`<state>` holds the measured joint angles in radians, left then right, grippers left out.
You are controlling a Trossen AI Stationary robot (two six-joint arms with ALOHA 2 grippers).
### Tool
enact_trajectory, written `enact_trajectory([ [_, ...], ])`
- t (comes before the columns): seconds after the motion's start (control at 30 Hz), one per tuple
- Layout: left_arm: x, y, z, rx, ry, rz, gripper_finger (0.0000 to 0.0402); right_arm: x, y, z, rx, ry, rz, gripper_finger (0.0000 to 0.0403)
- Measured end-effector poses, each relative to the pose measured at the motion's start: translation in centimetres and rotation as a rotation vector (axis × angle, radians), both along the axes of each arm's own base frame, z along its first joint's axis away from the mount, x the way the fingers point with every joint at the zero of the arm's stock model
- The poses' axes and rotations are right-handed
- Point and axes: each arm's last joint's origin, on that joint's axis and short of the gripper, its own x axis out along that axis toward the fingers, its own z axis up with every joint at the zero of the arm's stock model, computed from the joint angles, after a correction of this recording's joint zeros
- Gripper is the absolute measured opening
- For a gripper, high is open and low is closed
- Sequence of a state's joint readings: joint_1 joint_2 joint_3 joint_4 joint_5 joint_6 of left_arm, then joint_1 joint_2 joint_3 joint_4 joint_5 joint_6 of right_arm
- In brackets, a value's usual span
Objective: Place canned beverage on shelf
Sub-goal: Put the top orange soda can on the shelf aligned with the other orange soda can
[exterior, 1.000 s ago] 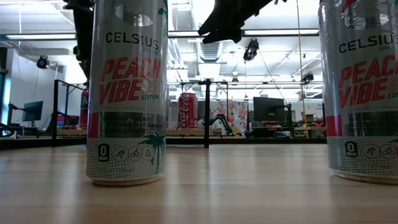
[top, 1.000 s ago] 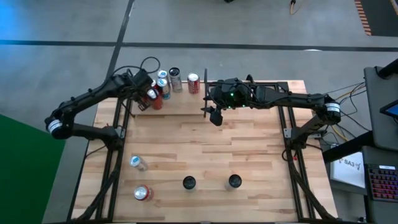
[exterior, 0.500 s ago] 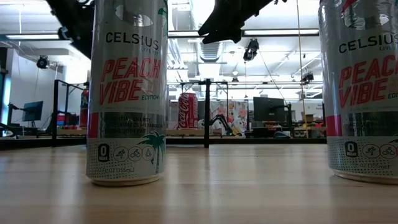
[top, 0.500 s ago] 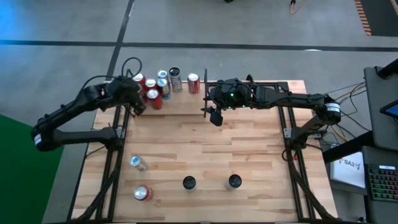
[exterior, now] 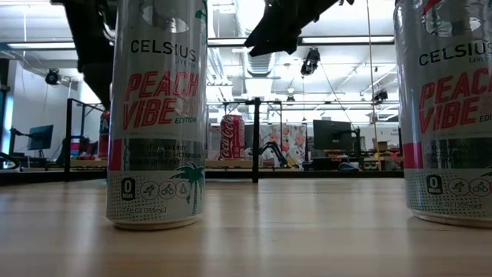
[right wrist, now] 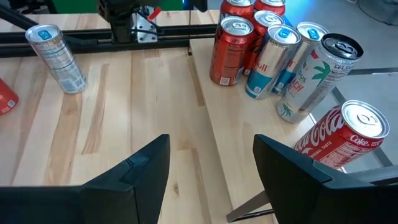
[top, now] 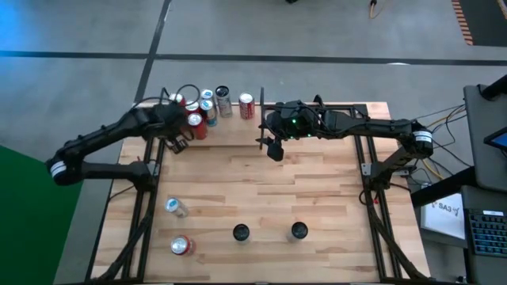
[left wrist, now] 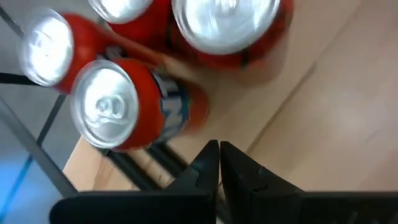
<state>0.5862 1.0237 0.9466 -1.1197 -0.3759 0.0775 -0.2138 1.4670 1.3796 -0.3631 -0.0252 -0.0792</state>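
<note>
- The shelf runs along the far edge of the surface, and a cluster of cans stands on its left part; 1 red cola can stands apart beside the black divider rod.
- The left tool is clenched with nothing in it, just in front of the cluster; its wrist view looks down on red can tops at the shelf's edge.
- Change: a second ago the left arm reached in among those cans; now it has pulled back toward the near side and is clear of them.
- The right tool hangs part open and empty over the right end of the shelf's front edge, unmoved.
- Still off the shelf: 2 cans standing at near left and 2 standing at the near edge, so 4 are probably left to fetch.
</note>
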Motion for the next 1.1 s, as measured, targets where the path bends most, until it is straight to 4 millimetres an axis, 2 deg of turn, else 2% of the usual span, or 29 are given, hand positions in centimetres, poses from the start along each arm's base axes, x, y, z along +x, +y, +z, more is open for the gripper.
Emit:
enact_trajectory([
  [0.17,0.5,1.6,-1.2,-0.08,0.163,-0.02,0.0,-0.1,0.0,-0.1,-0.004,0.012,0.003,0.0219],
  [0.4,0.5,3.3,-2.1,-0.109,0.251,-0.019,0.0,-0.1,0.0,-0.3,-0.004,0.03,0.005,0.0219],
  [0.9,0.8,4.0,-2.0,-0.013,0.25,0.013,0.0,-0.1,0.0,-0.4,-0.001,0.03,0.004,0.0219],
  [1.1,0.7,3.9,-1.3,0.018,0.199,0.041,0.0,-0.1,0.0,-0.4,0.0,0.03,0.004,0.0219],
])
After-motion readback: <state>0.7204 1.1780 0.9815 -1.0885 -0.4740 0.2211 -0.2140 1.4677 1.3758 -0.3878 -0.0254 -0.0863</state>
